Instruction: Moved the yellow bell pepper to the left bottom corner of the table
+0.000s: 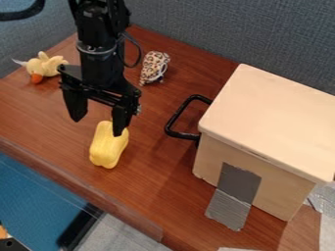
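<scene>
Yellow bell pepper (pixel 107 148) left of centre on the worktop (pixel 160 181), just below the end effector (pixel 98 124) in the frame; long axis running nearly top to bottom, lower end leaning left. Jaws spread wide, nothing gripped, one overlapping its upper end.

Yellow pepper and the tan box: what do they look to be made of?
The yellow pepper looks like moulded plastic with a satin finish: smooth, evenly coloured, softly rounded. The tan box could be plastic or painted wood; its lid is smooth and plain, with rounded corners and no visible grain, so I can't settle which.
</scene>
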Controlling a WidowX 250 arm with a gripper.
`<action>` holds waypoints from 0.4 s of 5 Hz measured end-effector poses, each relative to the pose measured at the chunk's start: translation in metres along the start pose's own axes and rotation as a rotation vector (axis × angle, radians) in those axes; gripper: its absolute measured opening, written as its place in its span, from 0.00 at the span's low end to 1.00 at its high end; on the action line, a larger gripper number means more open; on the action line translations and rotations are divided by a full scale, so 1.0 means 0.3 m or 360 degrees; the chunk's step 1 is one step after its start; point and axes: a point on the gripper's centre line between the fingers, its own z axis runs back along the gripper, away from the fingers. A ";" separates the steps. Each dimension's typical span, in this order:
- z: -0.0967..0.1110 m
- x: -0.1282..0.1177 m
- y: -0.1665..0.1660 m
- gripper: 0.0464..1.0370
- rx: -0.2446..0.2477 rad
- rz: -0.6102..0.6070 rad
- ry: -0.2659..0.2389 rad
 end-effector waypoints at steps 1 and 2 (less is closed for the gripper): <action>-0.016 -0.005 -0.002 0.96 -0.0005 0.0000 0.0032; -0.011 0.001 0.017 0.96 -0.0017 0.0039 0.0017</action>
